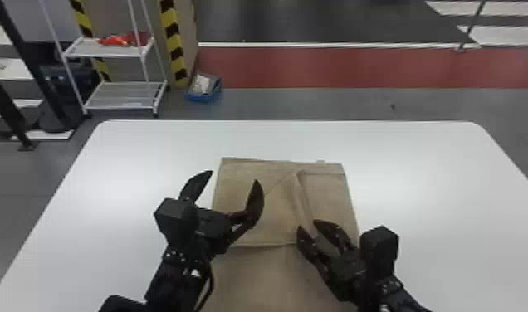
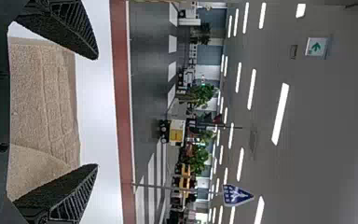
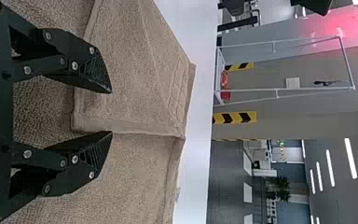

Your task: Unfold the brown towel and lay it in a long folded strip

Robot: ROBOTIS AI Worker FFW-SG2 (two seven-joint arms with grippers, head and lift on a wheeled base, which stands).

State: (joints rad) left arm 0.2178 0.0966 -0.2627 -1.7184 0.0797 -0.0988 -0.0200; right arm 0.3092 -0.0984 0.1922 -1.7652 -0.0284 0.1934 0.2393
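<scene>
My left hand (image 1: 235, 177), a black gripper with two flat pointed fingers, stands wide apart with nothing clamped in it; in the head view one finger shows over bare tabletop just beside the cloth's left edge, the other over the cloth itself. My right hand (image 1: 308, 224), of the same black make, also has its fingers apart, though with a narrower gap, and it shows over the cloth toward its right side, nearer the bottom of the head view than my left. The cloth is the brown towel (image 1: 271, 215), soft and finely textured, lying flat on the white table (image 1: 441, 174) with rounded far corners. It runs from the middle of the tabletop down to the bottom edge of the head view, in overlapping layers. A hemmed edge crosses it between my two hands, and a raised fold slants from near its far edge toward my right hand. In my right wrist view a hemmed corner of the upper layer lies near my fingers, unclamped, with a stitched band along the outer end. Past the table, to the left, stands a white metal shelf rack (image 1: 109, 50) with a red item (image 1: 118, 40) on it, and near the rack a blue bin (image 1: 204, 98) sits on the floor.
</scene>
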